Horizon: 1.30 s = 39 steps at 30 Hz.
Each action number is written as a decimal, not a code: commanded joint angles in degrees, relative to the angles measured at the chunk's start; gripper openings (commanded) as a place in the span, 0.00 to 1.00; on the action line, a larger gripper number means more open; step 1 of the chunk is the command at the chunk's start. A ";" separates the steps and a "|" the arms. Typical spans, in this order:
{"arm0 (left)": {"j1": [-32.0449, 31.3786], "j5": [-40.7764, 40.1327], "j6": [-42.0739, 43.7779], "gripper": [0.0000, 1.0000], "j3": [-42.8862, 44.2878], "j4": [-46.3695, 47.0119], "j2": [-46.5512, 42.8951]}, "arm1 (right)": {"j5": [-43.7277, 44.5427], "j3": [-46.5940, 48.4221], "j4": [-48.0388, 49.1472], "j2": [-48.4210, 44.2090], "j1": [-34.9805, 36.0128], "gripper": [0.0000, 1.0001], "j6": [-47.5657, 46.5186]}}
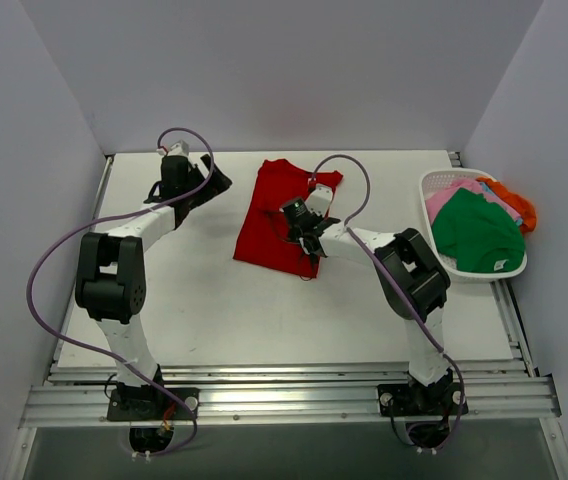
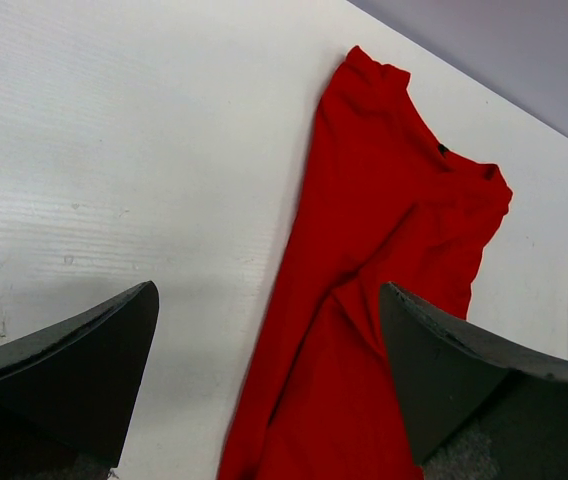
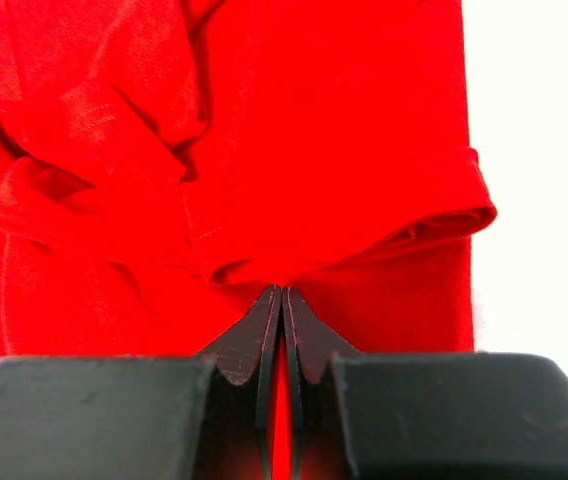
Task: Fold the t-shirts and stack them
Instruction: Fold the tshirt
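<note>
A bright red t-shirt (image 1: 272,215) lies partly folded lengthwise on the white table, collar toward the back wall. My right gripper (image 1: 309,232) is over its right half. In the right wrist view the jaws (image 3: 282,290) are shut, and a gathered fold of the red t-shirt (image 3: 294,120) runs into their tips. My left gripper (image 1: 207,182) hovers just left of the shirt's top corner. Its wide-open fingers (image 2: 94,350) frame the red t-shirt (image 2: 384,200) and hold nothing. Green (image 1: 479,235), pink (image 1: 452,197) and orange (image 1: 517,207) t-shirts lie in the basket.
A white slatted basket (image 1: 432,182) stands at the table's right edge by the side wall. Grey walls close in the back and both sides. The aluminium rail (image 1: 284,395) with both arm bases runs along the near edge. Purple cables loop off both arms.
</note>
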 commanded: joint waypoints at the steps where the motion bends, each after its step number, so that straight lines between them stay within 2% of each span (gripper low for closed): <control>1: 0.38 0.75 -0.36 1.00 0.75 3.47 -0.16 | 1.01 -0.93 -0.92 -2.54 0.56 0.00 0.60; 11: 0.38 0.92 -0.54 1.00 0.66 4.08 0.55 | 0.31 -0.23 -0.13 0.62 0.82 0.00 0.95; 28: 0.29 0.84 -0.19 1.00 0.13 4.43 0.46 | -0.48 6.80 -0.39 6.87 -2.34 0.00 -1.24; 35: 0.38 0.92 -0.10 1.00 0.04 4.43 0.55 | -1.62 14.27 -2.06 11.51 -6.64 0.00 -3.26; 39: 0.38 0.92 -0.10 1.00 -0.22 4.52 0.81 | -2.15 24.43 -3.55 15.82 -9.72 0.00 -4.93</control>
